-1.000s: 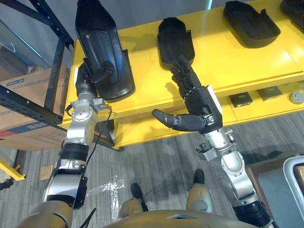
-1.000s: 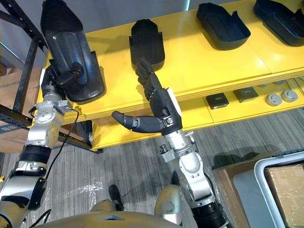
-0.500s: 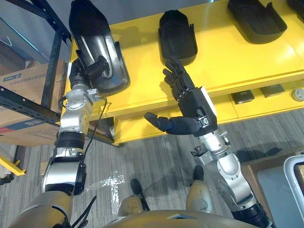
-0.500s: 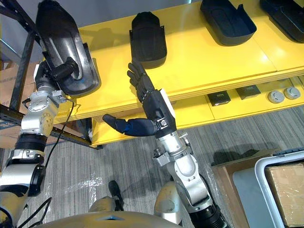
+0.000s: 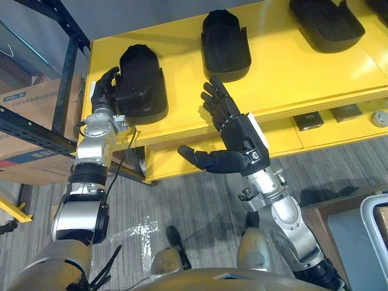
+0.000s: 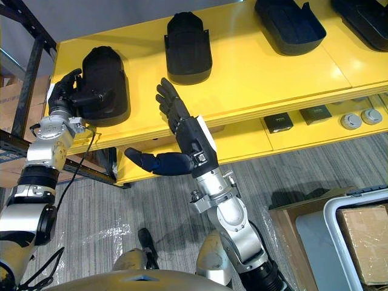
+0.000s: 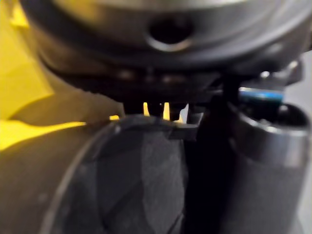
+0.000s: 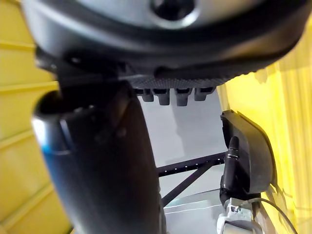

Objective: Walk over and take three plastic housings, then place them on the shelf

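A black plastic housing [image 5: 142,82] lies flat at the left end of the yellow shelf [image 5: 285,73]. My left hand [image 5: 104,91] is at its left side, fingers relaxed and spread beside it, thumb resting across its near rim [image 6: 97,96]. The left wrist view has the housing's dark shell [image 7: 122,185] right against the hand. A second housing [image 5: 225,36] lies mid-shelf and a third [image 5: 327,21] further right. My right hand [image 5: 236,130] hovers open and empty before the shelf's front edge, fingers straight, thumb out to the left.
Another housing [image 6: 364,12] sits at the shelf's far right. On the lower yellow shelf lie small black boxes [image 5: 306,124] and grey round parts [image 6: 361,120]. A black metal rack [image 5: 66,85] with a cardboard box [image 5: 30,109] stands left. A bin holding a box [image 6: 364,236] is at lower right.
The left hand has tipped the housing from upright down flat onto the shelf and its fingers have straightened off it. The right hand has drifted slightly left, still open.
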